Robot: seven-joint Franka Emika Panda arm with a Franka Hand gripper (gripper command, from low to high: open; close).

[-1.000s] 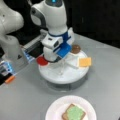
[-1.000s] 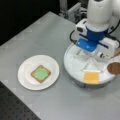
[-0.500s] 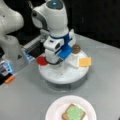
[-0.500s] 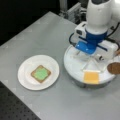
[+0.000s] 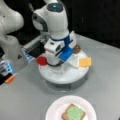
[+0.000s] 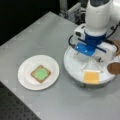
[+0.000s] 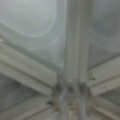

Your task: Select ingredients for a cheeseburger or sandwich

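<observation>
The white round plate [image 6: 25, 80] sits on the grey tabletop [image 6: 45, 32] and carries a brown toast square [image 6: 41, 74] with a green lettuce piece [image 6: 40, 73] lying flat on it; both front views show this two-layer stack [image 5: 74, 114], so the sandwich appears to be begun and no further. No tomato, patty, cheese or closing toast is on the plate. The remaining ingredients rest on the white round divided tray [image 5: 62, 75]: an orange cheese square [image 5: 85, 61] near the rim, a dark brown round patty [image 5: 77, 49] beside the arm, and a red tomato slice [image 5: 41, 60] at the tray's edge toward a front view's left. In a front view the cheese [image 6: 91, 77] and patty [image 6: 114, 68] lie in neighbouring compartments. The white and blue arm stands low over the tray's centre, its body hiding the pincer [image 5: 58, 65] in both front views. The wrist view shows only the tray's white dividing ribs [image 7: 75, 50], very close. Whether the pincer is spread, pressed together or pinching anything cannot be told. Judged so, assembly is roughly a third complete.
</observation>
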